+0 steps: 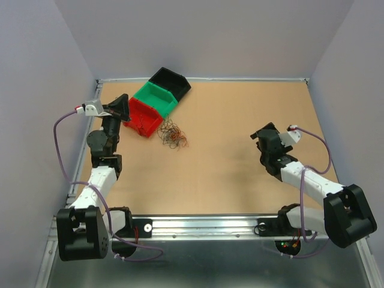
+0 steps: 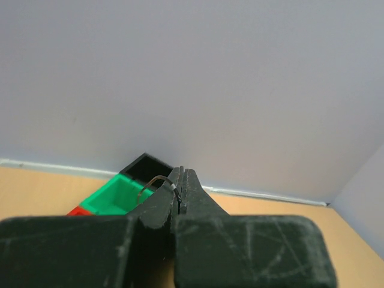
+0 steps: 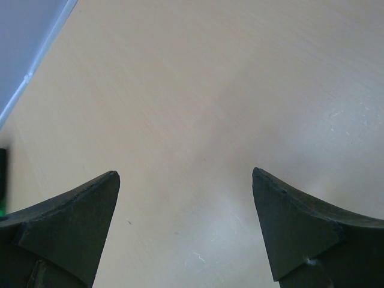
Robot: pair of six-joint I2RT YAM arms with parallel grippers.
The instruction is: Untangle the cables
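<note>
Much nearer on the left side: clamping left gripper [image 2: 182,175] on one thin wire [image 2: 157,180] beside red bin [image 1: 147,128], leaving cables [image 1: 172,133] lying just rightward of it; holding right gripper [image 3: 186,174] spread wide, well apart.

Curly hair-thin cables [image 1: 173,134] — loose tangle just beside red bin [image 1: 153,120]

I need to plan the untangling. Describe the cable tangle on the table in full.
The cable tangle is a small loose heap of hair-thin curly wires, orange-brown, dark and red. It lies on the tan table just right of the red bin; whether it touches the bin is unclear.
</note>
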